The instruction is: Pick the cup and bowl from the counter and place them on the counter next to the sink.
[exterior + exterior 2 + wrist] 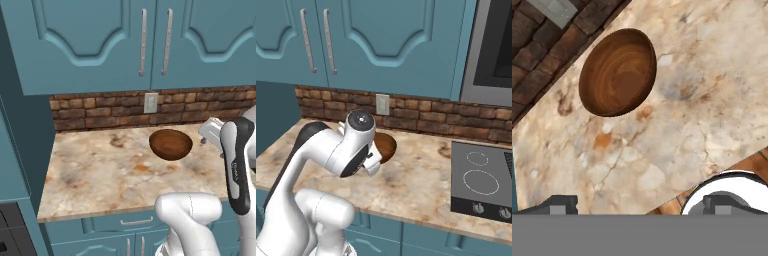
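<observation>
Near the backsplash (100, 112), bowl (170, 144)

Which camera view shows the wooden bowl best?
The hand view: the bowl is seen whole from above, grain clear. The left base view shows it from the side; in the right base view the arm hides most of it.

Even, diffuse rendered lighting; no glare. Soft shadow beneath the bowl (170, 144) on the counter (100, 175). Textures slightly blurred.

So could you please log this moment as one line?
fingers: open, empty | bowl: on counter, untouched | next: grasp bowl
</observation>
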Available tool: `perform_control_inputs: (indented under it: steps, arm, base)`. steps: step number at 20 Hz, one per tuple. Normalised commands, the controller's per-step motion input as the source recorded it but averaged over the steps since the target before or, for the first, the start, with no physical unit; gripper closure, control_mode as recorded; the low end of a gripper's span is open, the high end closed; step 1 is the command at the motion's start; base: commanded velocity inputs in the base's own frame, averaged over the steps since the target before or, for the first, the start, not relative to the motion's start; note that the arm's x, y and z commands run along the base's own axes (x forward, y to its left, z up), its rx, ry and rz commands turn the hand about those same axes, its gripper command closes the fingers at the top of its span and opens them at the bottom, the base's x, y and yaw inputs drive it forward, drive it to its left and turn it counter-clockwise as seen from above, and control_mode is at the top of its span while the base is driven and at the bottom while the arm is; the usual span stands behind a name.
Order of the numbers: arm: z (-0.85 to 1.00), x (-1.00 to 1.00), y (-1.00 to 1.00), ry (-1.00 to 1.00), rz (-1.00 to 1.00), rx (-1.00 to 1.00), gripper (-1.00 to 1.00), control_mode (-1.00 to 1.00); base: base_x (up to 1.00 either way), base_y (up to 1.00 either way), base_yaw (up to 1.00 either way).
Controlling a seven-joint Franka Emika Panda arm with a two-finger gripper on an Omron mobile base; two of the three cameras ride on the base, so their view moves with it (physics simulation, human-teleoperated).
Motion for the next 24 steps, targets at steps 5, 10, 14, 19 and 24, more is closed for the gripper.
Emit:
perform_control_inputs:
  steps: [5, 10, 14, 19, 24]
  arm:
    - [-0.26, 0.29, 0.00, 0.00, 0.00, 0.00, -1.00, -1.00]
    - [-0.29, 0.33, 0.00, 0.00, 0.00, 0.00, -1.00, -1.00]
    - [-0.21, 0.41, 0.00, 0.01, 0.00, 0.00, -1.00, -1.00]
    - [-0.16, 0.55, -0.09, 0.06, 0.00, 0.00, -1.00, -1.00]
    - [-0.10, 0.32, -0.41, 0.09, 0.00, 0.00, -1.00, -1.00]
  base:
    - [0.00, 0.00, 0.00]
    - [0.00, 0.00, 0.00]
    - [0.00, 0.00, 0.00]
    - [0.00, 0.00, 0.00]
    - [0.00, 0.00, 0.00]
